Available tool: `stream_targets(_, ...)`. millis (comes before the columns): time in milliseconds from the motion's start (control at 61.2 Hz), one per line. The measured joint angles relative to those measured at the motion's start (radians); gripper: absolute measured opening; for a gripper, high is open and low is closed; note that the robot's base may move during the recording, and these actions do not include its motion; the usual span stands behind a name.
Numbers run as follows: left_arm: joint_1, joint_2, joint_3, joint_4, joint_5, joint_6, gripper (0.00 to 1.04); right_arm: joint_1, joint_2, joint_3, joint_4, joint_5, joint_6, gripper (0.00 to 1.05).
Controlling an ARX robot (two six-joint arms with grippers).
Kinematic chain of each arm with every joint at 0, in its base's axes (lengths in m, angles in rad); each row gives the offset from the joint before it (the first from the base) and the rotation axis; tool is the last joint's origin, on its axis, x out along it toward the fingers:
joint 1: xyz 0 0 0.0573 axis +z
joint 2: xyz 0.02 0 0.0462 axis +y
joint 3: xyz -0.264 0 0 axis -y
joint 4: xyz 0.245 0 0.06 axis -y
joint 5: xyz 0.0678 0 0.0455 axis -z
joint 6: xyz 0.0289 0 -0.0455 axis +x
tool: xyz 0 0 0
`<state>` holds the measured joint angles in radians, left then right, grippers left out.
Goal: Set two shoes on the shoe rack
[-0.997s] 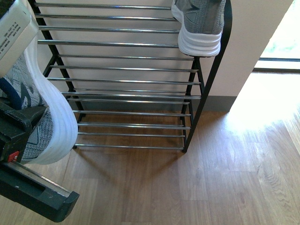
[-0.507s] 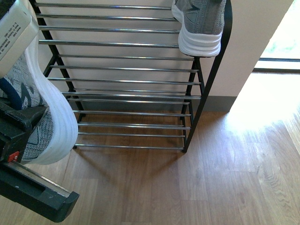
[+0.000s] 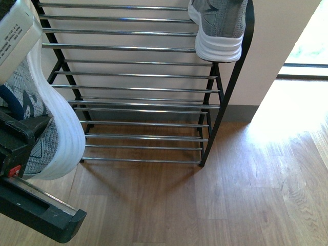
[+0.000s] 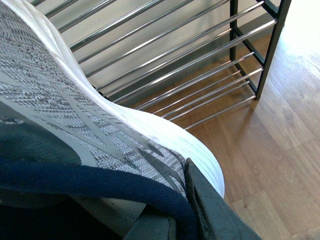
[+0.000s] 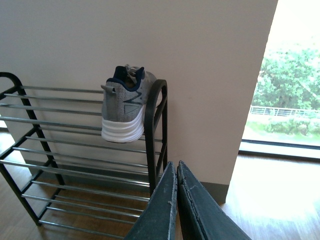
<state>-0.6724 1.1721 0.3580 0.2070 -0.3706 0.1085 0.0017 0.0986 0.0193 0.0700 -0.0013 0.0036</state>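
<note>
pointing toe-up, sole toward shoe rack (image 3: 128,47): gripped sneaker (image 3: 56,128)

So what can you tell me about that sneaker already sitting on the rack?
The grey sneaker has a knit upper with darker stripes on its side, a thick ribbed white sole, navy collar lining, grey laces and a heel tab. It rests upright on the top rods of the shoe rack at its right end, with its heel facing the robot at the front rod, close against the black curved side frame. Nothing grips it.
</note>
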Motion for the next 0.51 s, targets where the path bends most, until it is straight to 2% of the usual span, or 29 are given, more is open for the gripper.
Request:
stream_targets(82,0.0,0.0,0.0,0.0,-0.001,0.0,0.02,0.0,-0.08,0.0,-0.061,0.003,0.0,0.01)
stream_targets(507,0.0,0.0,0.0,0.0,0.0,0.0,0.02,0.0,-0.092,0.0,-0.067,0.003,-0.001,0.02)
